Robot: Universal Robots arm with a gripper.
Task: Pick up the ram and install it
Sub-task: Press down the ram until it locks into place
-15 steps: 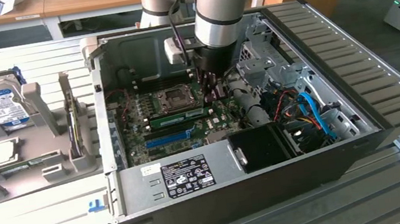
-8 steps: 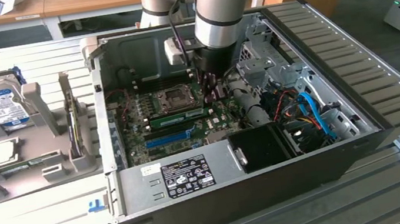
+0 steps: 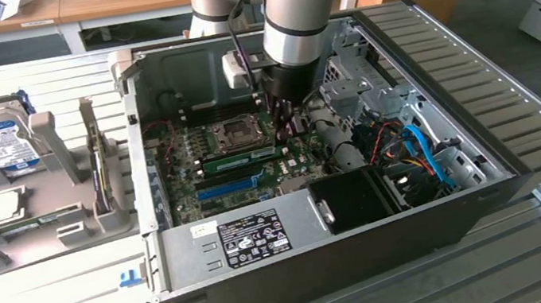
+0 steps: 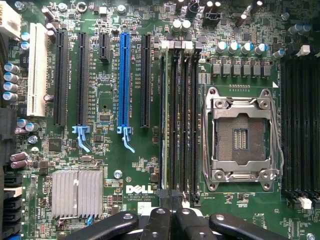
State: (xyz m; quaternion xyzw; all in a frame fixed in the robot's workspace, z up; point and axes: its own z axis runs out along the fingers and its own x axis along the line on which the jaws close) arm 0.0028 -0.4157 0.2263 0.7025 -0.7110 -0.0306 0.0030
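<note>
Inspector: Gripper (image 4: 168,214) condition?

Technician: Both black fingers (image 4: 156,226) are closed, tips pressed together with no gap. Nothing is clamped between them.

Inspector: Location of the ram (image 4: 164,115)?

Technician: It stands on edge in a black memory slot on the motherboard (image 4: 107,165), running straight away from the fingertips. Its near end lies directly under them; contact cannot be confirmed. The neighbouring memory slots (image 4: 186,120) lie to one side of the fingers, with the CPU socket (image 4: 243,135) beyond them. The blue slot (image 4: 124,82) lies to the other side.

Inspector: Appearance of the ram?

Technician: From the wrist camera, a thin pale-green edge. In the exterior view the ram (image 3: 239,157) is a narrow green strip with dark chips, lying level inside the open computer case (image 3: 300,276), just below the gripper (image 3: 282,121).
</note>
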